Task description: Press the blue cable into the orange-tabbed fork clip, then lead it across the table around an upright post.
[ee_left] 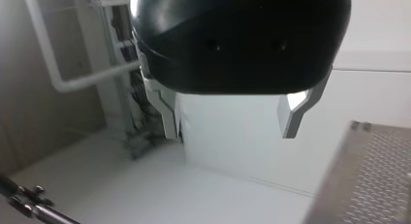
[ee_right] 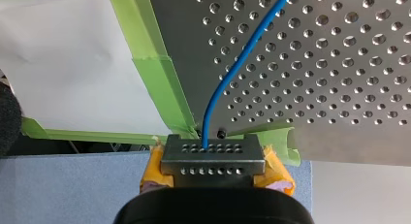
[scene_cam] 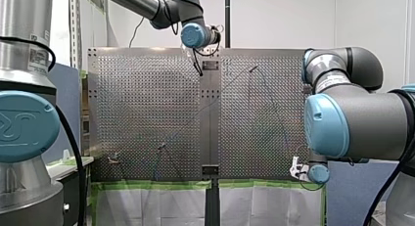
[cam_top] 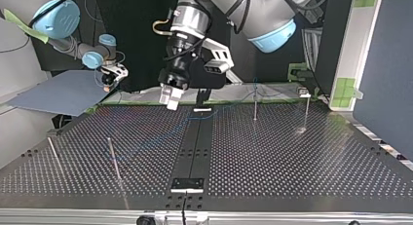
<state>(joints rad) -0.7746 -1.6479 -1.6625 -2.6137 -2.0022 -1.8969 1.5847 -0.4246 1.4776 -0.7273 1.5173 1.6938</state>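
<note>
Thin, glossy and bright blue: that is the cable [ee_right: 242,54] in the right wrist view. It runs in one smooth curve over the holes of the table [ee_right: 339,64], bends past the green tape [ee_right: 160,73] on the table's edge and drops straight into my right gripper [ee_right: 208,149].

The fingers are pressed together on it. The perforated metal tips meet around the line, with orange-yellow padding bulging at either side. So the cable's end sits right between those fingers, pinched, and the rest leads away ahead of them onto the plate.

In the top view the right gripper [cam_top: 108,79] hangs off the table's corner at the view's left. From there the cable [cam_top: 160,135] shows only as a faint blue thread across the plate. It passes close by a post [cam_top: 114,159] and heads toward the dark centre strip.

My left gripper [cam_top: 170,97] hangs above the table's edge by that strip, pale tips pointing down. In its own wrist view the left gripper [ee_left: 230,120] is spread wide, with only wall between the fingers. The cable lies on the table below it, apart from those fingers.
</note>
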